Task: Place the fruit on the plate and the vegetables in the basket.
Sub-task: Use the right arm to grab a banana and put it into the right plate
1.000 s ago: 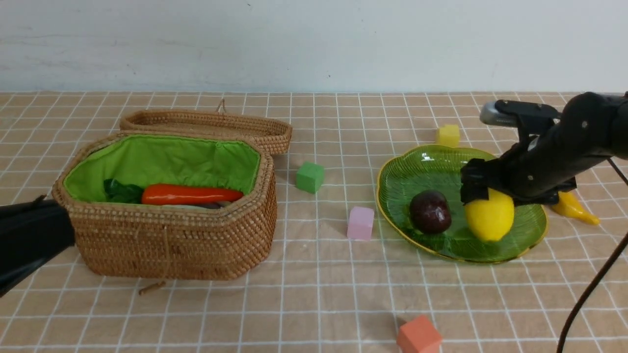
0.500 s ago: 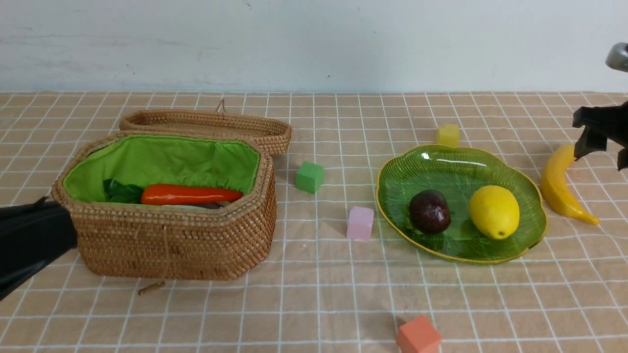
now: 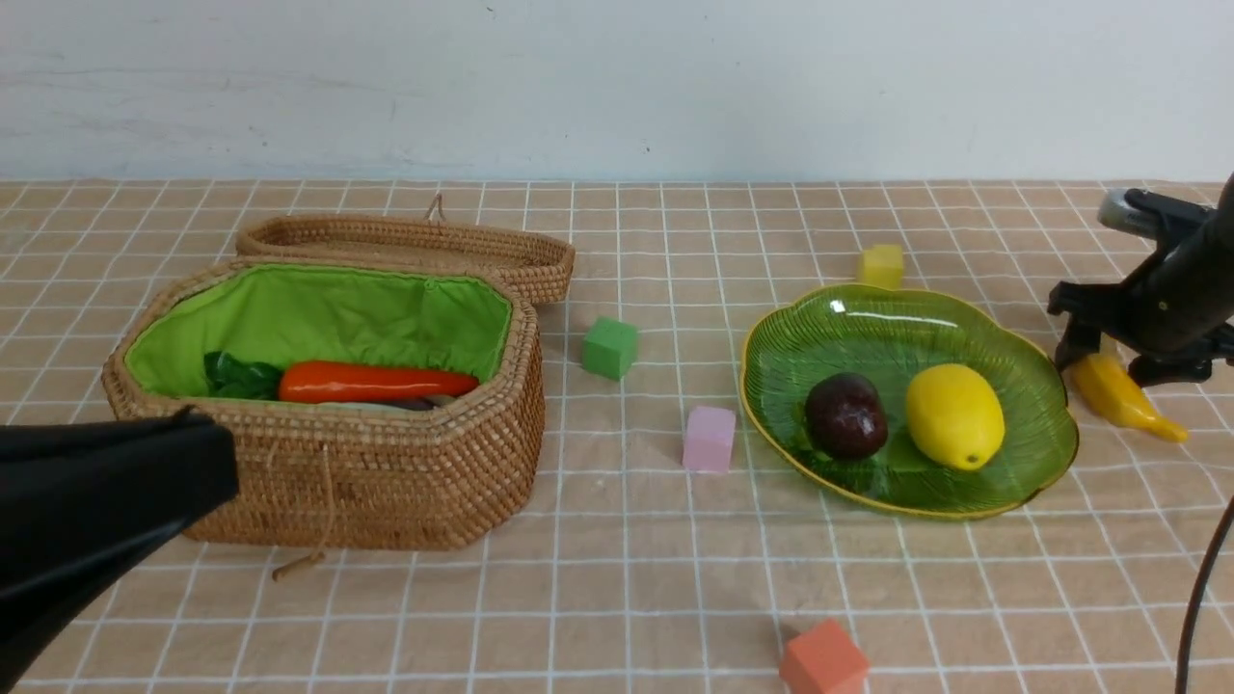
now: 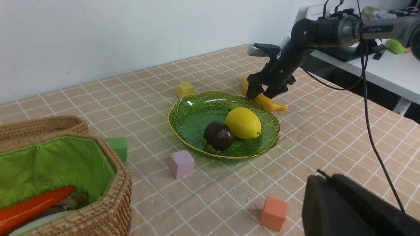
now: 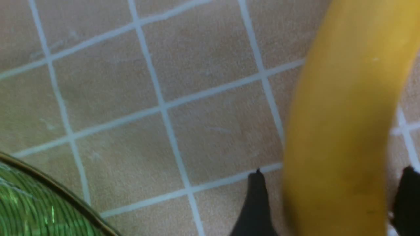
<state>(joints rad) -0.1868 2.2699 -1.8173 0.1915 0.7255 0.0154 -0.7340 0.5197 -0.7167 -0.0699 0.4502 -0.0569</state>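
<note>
The green plate (image 3: 868, 323) holds a yellow lemon (image 3: 954, 416) and a dark maroon mangosteen (image 3: 846, 416). To its right a banana (image 3: 1123, 397) lies on the cloth. My right gripper (image 3: 1109, 361) stands open over the banana, one finger on each side. In the right wrist view the banana (image 5: 341, 131) fills the space between the fingertips (image 5: 257, 183), with a gap on that side. The lined basket (image 3: 337, 482) holds an orange carrot (image 3: 376, 382) lying over other, partly hidden vegetables. My left gripper (image 3: 207, 453) is shut and empty in front of the basket.
The basket's woven lid (image 3: 415, 246) lies behind it. Foam cubes are scattered about: green (image 3: 609, 348), pink (image 3: 709, 439), yellow (image 3: 881, 266) behind the plate, orange (image 3: 822, 660) near the front edge. A black cable (image 3: 1200, 588) hangs at the right.
My right gripper left the lemon on the plate, swung away to the right and came down around the banana. My left arm has moved forward and to the right in front of the basket.
</note>
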